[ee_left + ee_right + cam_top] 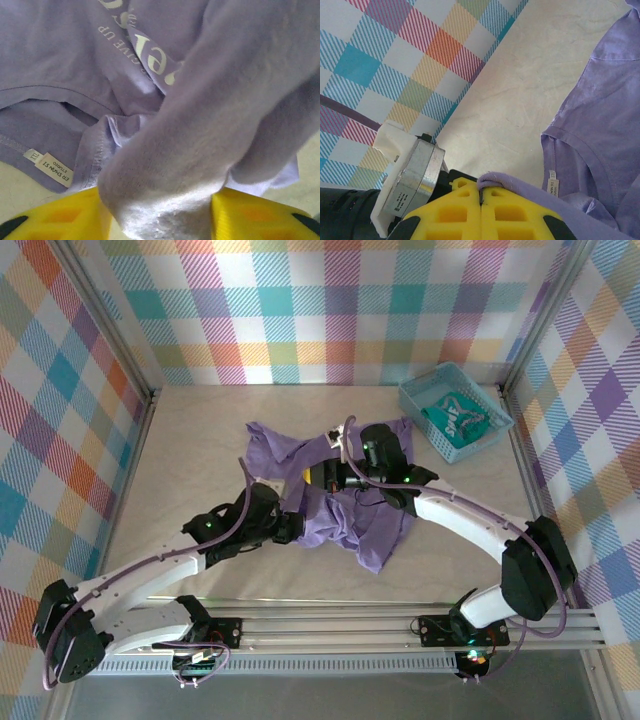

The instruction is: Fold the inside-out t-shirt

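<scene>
T-shirt (345,510): I see it crumpled mid-table (200,440), neck label showing.
Left gripper (292,528): closing on a thick bunch at its near-left edge.
Right gripper (318,477): fingers together, pinching a fold.
Basket (424,424): far right, apart.

Beige table (200,440) enclosed on three sides by pastel plaid walls (330,310); aluminium rail (350,625) mounted along near edge.
</scene>
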### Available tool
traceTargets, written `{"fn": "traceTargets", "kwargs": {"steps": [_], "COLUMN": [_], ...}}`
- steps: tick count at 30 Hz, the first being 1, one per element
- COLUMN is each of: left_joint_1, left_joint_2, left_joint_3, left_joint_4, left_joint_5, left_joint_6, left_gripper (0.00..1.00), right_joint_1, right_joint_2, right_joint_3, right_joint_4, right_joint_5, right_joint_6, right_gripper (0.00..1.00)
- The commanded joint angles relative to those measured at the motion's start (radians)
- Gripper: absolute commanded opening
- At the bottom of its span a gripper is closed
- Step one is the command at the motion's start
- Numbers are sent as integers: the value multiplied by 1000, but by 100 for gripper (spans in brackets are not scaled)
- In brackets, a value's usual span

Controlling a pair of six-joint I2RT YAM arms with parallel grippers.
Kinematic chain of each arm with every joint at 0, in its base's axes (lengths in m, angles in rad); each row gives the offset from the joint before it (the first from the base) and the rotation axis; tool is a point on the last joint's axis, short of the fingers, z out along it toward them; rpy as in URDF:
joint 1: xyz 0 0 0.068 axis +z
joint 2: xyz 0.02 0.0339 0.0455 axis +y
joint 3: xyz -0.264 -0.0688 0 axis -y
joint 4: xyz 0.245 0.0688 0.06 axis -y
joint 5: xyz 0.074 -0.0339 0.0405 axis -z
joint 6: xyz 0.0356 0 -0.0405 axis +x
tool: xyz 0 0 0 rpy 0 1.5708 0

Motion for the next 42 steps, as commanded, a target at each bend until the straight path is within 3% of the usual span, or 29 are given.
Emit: {"fn": "traceTargets", "kwargs": {"steps": [1,6,8,11,13,16,19,26,29,31,33,35,36,39,42], "left_joint_1": [-15,-15,-11,37,74,88,92,92,91,92,92,94,99,121,147], "left_joint_2": [24,5,-42,-132,-161,-166,-161,-171,-190,-200,-205,-208,-211,-234,-257], "left_joint_3": [48,56,30,-42,-72,-70,-63,-60,-65,-64,-61,-61,-66,-111,-155], "left_joint_4": [-19,-12,26,186,244,238,230,208,193,166,104,58,41,93,191], "left_joint_5": [-74,-65,9,215,295,307,315,312,297,259,196,109,78,92,140], "left_joint_6": [45,88,104,26,-43,-66,-61,-35,-22,-13,-10,-11,-15,-12,-20], "left_gripper": [38,0,0,0,0,0,0,0,0,0,0,0,0,0,0], "right_joint_1": [-1,-4,-4,0,20,62,118,153,154,154,149,116,86,2,-39], "right_joint_2": [10,21,44,63,-4,-143,-195,-62,-5,-11,-57,-129,-171,-256,-285], "right_joint_3": [25,78,124,222,207,79,12,59,98,107,92,40,-4,-157,-268], "right_joint_4": [-2,-164,-245,-457,-542,-538,-526,-456,-450,-459,-476,-447,-396,-143,110], "right_joint_5": [-1,82,140,273,395,387,364,337,334,357,396,347,264,-27,-212], "right_joint_6": [-10,-77,-106,-210,-303,-393,-405,-375,-371,-376,-392,-388,-368,-263,-161], "right_gripper": [0,0,0,20,31,44,47,50,38,17,1,0,0,0,0]}}
